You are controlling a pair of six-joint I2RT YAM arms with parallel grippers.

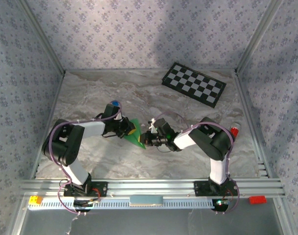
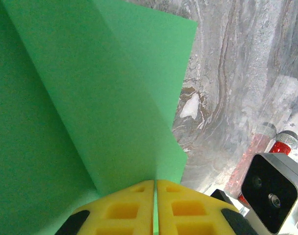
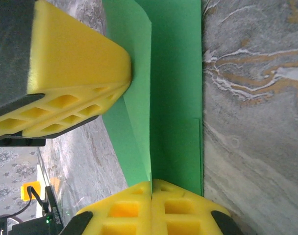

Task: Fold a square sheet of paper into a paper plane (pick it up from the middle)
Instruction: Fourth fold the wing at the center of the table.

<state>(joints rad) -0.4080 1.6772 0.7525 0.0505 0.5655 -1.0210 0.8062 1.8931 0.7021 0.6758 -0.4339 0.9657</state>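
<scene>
The square sheet of paper (image 2: 90,98) is bright green and plain, without any print; its folded faces look lighter and darker green. The left gripper (image 2: 155,185) has yellow fingers (image 2: 124,210) with black parts, and the right gripper (image 3: 151,186) has the same yellow and black. The table (image 1: 114,88) has a marble pattern, grey and white with brown veins. The checkerboard (image 1: 194,84) has black and white squares. The walls (image 1: 139,34) are pale lilac-grey with a small repeated flower pattern. The left arm (image 1: 70,142) and the right arm (image 1: 212,142) are black and white, with purple cables (image 1: 51,142). There is a blue block (image 1: 114,104), a yellow block (image 1: 35,200) and a red block (image 1: 257,199).
</scene>
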